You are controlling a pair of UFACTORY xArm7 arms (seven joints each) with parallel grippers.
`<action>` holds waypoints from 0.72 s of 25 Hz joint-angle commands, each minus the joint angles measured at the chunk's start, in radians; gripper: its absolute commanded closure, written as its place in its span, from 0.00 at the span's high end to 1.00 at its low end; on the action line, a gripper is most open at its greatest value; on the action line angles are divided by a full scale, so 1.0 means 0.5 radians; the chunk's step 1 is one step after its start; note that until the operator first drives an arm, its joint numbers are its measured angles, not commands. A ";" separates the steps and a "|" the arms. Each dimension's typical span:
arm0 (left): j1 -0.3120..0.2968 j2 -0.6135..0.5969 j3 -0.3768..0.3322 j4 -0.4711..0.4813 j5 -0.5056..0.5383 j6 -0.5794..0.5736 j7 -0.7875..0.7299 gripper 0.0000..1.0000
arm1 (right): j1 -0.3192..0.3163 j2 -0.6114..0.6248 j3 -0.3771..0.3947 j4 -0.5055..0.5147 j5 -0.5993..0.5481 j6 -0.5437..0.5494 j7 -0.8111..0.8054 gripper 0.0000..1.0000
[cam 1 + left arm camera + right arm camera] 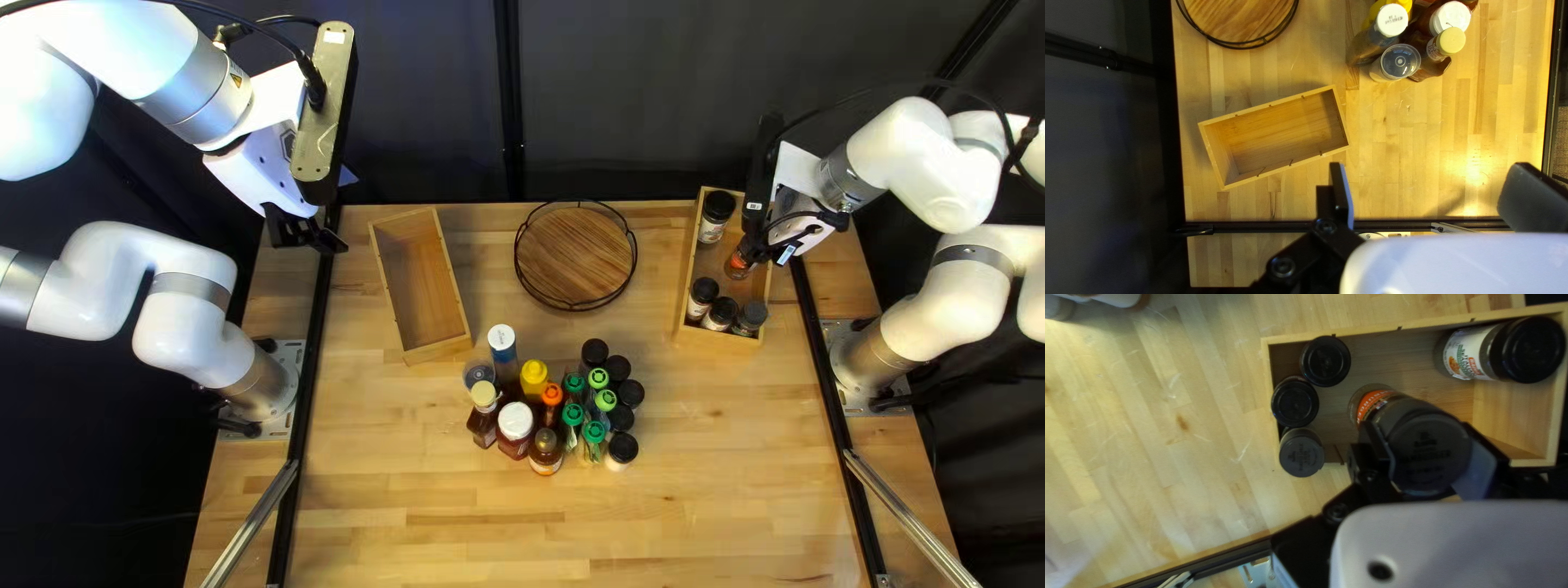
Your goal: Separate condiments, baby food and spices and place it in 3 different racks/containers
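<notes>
The right claw (751, 248) is holding one spice jar (738, 266) above the right wooden box (718, 339), with four other jars (714, 209) in it. Left of this box, the bottles (533, 376) stand; farther left, the left claw (312, 231) is wide.

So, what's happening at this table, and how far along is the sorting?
My right gripper is shut on a spice jar over a wooden box that holds four other jars. My left gripper hangs open near a second box. A crowd of bottles and jars stands mid-table, not yet sorted.
</notes>
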 commanded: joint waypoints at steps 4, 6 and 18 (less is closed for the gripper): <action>0.000 0.000 0.000 0.000 0.000 0.000 0.000 1.00 | 0.008 0.002 -0.035 -0.154 -0.019 -0.187 -0.084 0.00; 0.000 0.000 0.000 0.000 0.000 0.000 0.000 1.00 | -0.779 0.132 0.756 -0.133 0.931 -0.025 -0.837 0.00; 0.000 0.000 0.000 0.000 0.000 0.000 0.000 1.00 | -0.162 -0.149 0.245 -0.281 0.252 -0.405 -0.575 0.00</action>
